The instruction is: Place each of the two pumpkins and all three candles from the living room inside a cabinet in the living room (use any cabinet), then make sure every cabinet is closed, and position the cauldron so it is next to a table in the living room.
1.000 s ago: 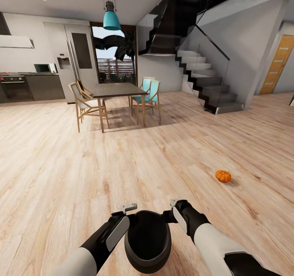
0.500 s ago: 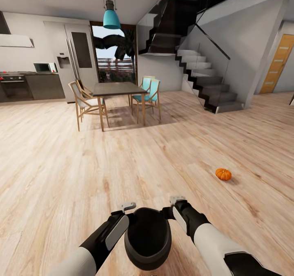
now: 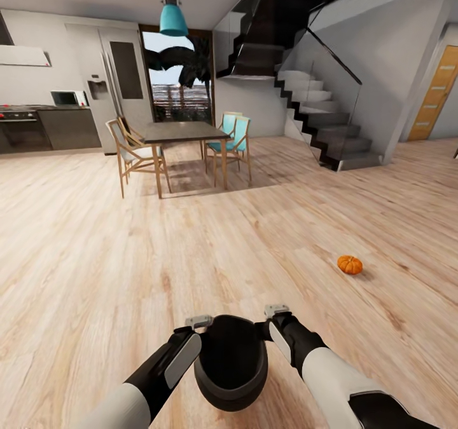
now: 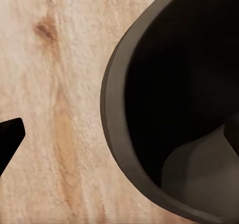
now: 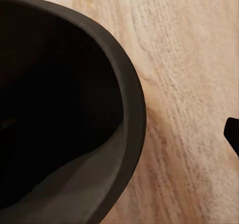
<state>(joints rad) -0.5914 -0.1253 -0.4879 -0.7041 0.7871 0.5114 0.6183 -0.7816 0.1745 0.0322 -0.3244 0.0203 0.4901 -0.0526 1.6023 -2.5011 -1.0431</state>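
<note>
The black cauldron (image 3: 230, 362) stands low in front of me on the wooden floor, between my open grippers. My left gripper (image 3: 198, 323) is open around its left rim and my right gripper (image 3: 275, 313) around its right rim. In the left wrist view one finger (image 4: 10, 137) lies outside the cauldron's rim (image 4: 112, 129) and the other inside the pot. The right wrist view has the cauldron's rim (image 5: 134, 114) between an outer fingertip (image 5: 232, 133) and an inner one. One orange pumpkin (image 3: 350, 264) lies on the floor ahead to the right.
A dark dining table (image 3: 181, 132) with wooden and teal chairs stands ahead. Behind it are a window door and a fridge (image 3: 121, 86). Kitchen units (image 3: 38, 130) line the far left; a staircase (image 3: 324, 124) with a glass rail rises at the right, and an orange door (image 3: 436, 92) lies beyond.
The whole picture has shifted a little, so the camera has moved: the room's far end sits slightly higher and closer. The cauldron stays between both grippers as before.
</note>
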